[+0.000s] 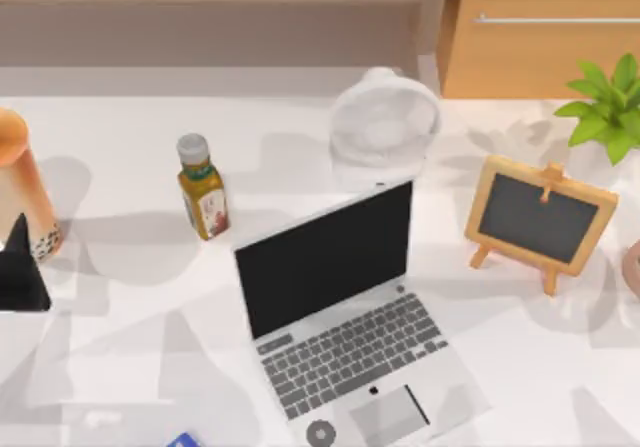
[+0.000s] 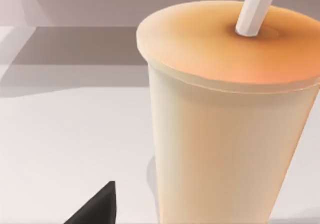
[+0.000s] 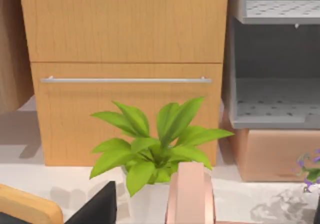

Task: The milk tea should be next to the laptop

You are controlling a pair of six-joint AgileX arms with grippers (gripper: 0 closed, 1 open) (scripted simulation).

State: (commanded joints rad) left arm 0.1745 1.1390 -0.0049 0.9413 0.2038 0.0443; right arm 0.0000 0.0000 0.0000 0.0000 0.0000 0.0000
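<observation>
The milk tea (image 1: 18,182), a tall orange-to-cream cup with dark pearls at its base, stands upright at the table's far left edge. In the left wrist view the milk tea (image 2: 225,144) looms close, with its orange lid and white straw (image 2: 256,8). My left gripper (image 1: 20,267) hovers just in front of the cup, open and holding nothing; one black finger (image 2: 99,205) shows beside the cup, apart from it. The silver-grey laptop (image 1: 350,317) sits open at the table's centre. My right gripper is parked off to the right, open, with one finger (image 3: 99,205) showing.
A yellow bottle (image 1: 203,187) stands between the cup and the laptop. Behind the laptop sits a white round object (image 1: 385,122). A chalkboard easel (image 1: 540,222), a green plant (image 1: 610,112) and a pink object (image 1: 632,267) occupy the right side. A wooden cabinet (image 3: 125,58) rises behind the plant.
</observation>
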